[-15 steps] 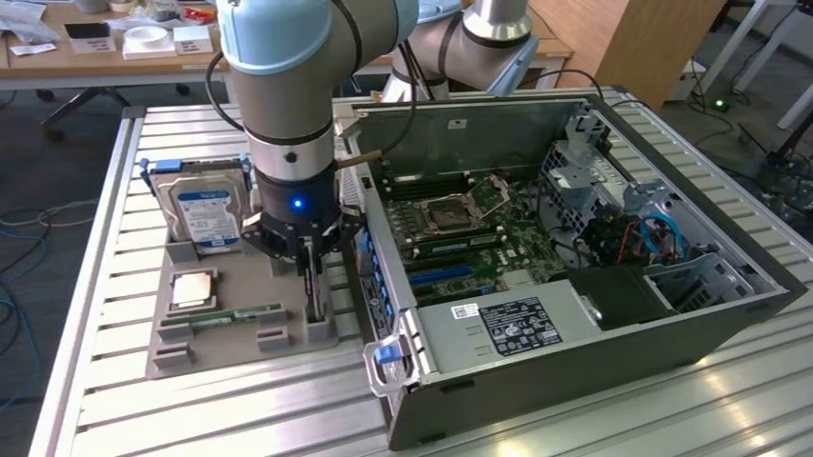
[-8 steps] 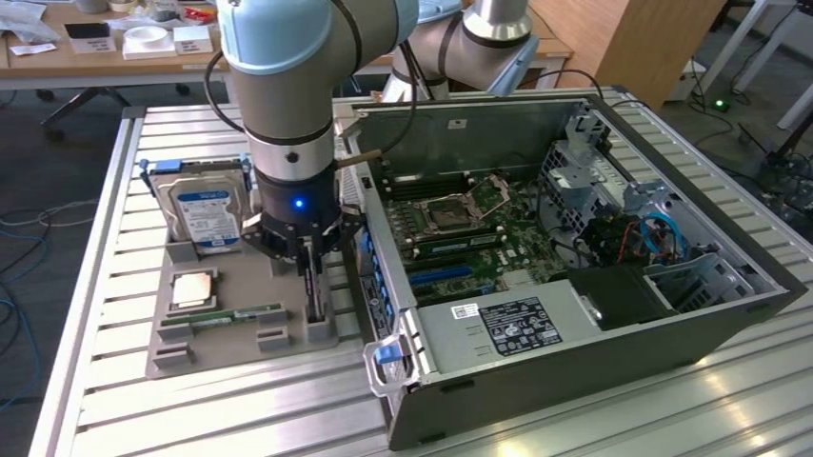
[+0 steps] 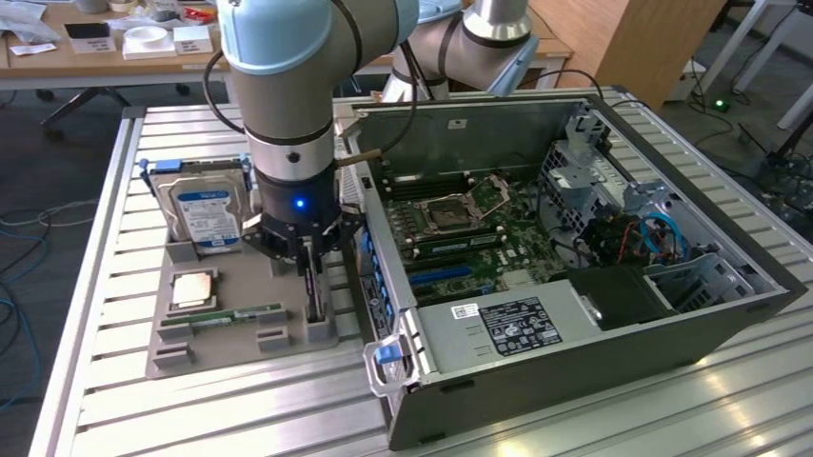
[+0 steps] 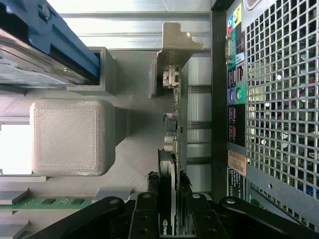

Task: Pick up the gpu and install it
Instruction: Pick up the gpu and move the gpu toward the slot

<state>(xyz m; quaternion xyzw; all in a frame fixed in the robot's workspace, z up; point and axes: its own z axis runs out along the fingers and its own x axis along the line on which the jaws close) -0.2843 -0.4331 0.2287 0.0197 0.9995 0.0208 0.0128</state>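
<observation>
**One card in the clamp**

The black end effector (image 3: 308, 273) is closed narrowly on one thin dark gpu (image 4: 174, 164), which stands on edge in a grey plastic tray (image 3: 223, 350). One open black computer case (image 3: 572, 381) is just beside it, with one blue-labelled hard drive (image 3: 208, 214) and one green RAM stick (image 3: 235, 314) nearby.

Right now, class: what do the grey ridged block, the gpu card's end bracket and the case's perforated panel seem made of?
Grey ridged block: probably 3D-printed plastic, matt; fine layer lines show.
Pale end bracket of the thin dark gpu card: seemingly stamped sheet metal, dull finish.
Perforated grey panel of the computer case: likely sheet metal, punched with square holes.
</observation>
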